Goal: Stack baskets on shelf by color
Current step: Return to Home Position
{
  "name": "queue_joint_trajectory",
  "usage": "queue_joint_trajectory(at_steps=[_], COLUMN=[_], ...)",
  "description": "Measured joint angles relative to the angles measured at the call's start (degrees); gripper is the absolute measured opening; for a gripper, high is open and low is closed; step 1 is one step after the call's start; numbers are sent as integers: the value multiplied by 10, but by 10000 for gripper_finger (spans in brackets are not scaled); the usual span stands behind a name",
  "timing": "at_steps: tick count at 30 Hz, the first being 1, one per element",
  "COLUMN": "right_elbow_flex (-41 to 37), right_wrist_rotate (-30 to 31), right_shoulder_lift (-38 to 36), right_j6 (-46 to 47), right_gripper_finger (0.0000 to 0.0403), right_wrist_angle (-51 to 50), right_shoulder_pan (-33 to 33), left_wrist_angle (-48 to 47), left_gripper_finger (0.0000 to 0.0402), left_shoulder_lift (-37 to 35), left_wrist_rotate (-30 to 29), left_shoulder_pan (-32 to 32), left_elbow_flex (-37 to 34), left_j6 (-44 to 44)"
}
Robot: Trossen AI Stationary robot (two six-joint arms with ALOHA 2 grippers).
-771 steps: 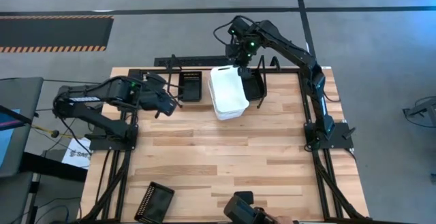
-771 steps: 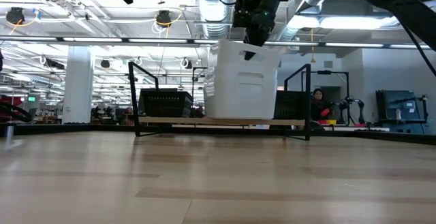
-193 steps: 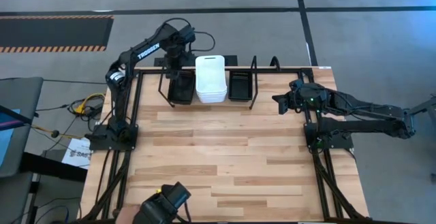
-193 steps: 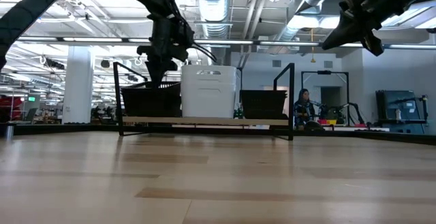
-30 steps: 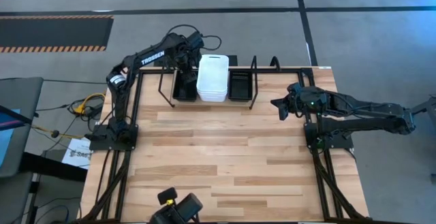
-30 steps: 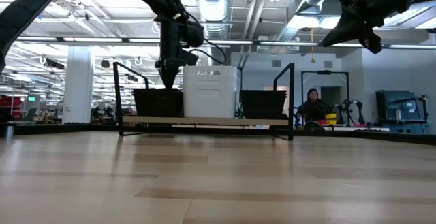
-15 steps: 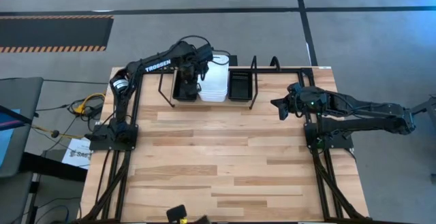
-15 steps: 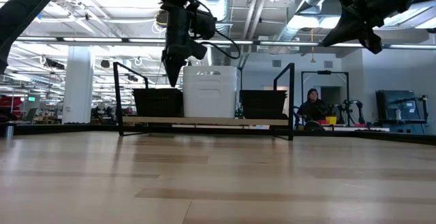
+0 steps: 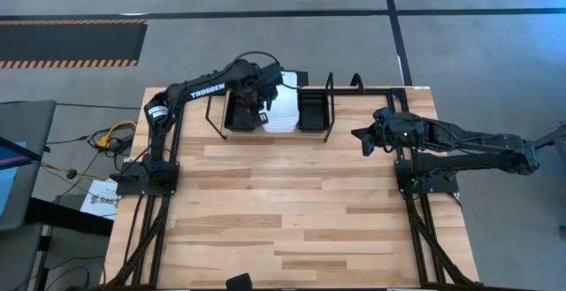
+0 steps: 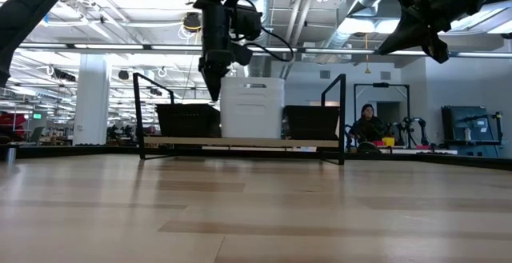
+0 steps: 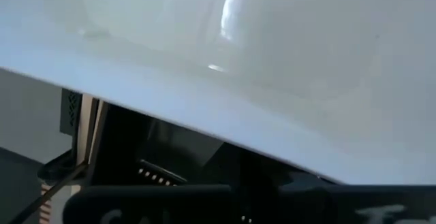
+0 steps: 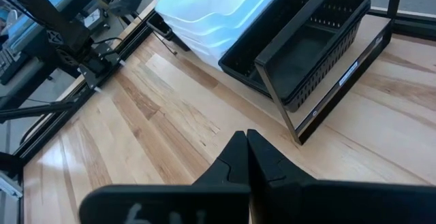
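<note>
Basket stacks (image 9: 311, 111): 2 blk, 1 wht

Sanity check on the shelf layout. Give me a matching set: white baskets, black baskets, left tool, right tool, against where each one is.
Things:
1. white baskets
2. black baskets
3. left tool
4. right tool

Places:
A. raised, off to the right of the shelf
B. middle bay of the shelf
C. raised over the shelf, at the white stack's left edge
D. shelf bays on either side of the middle

Pairs: 1-B, 2-D, 3-C, 4-A
</note>
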Motion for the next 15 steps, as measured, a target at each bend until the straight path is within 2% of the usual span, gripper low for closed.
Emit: queue_joint_trajectory(at_steps=[5,10,15], right_elbow_flex=[0,0,0], right_wrist_rotate=[0,0,0], right_shoulder_lift=[0,0,0], right_j6=[0,0,0], right_gripper_finger=[3,3,3], right_wrist_angle=[0,0,0], right_shoulder_pan=[0,0,0], left_wrist_angle=[-12,-60,-43], left_gripper_finger=[0,0,0], left_shoulder_lift=[0,0,0], left_wrist_rotate=[-9,-49,-74], left_shoulder_pan=[-4,-2,12], left_elbow_flex=[0,0,0], left_j6=[-1,-15,3])
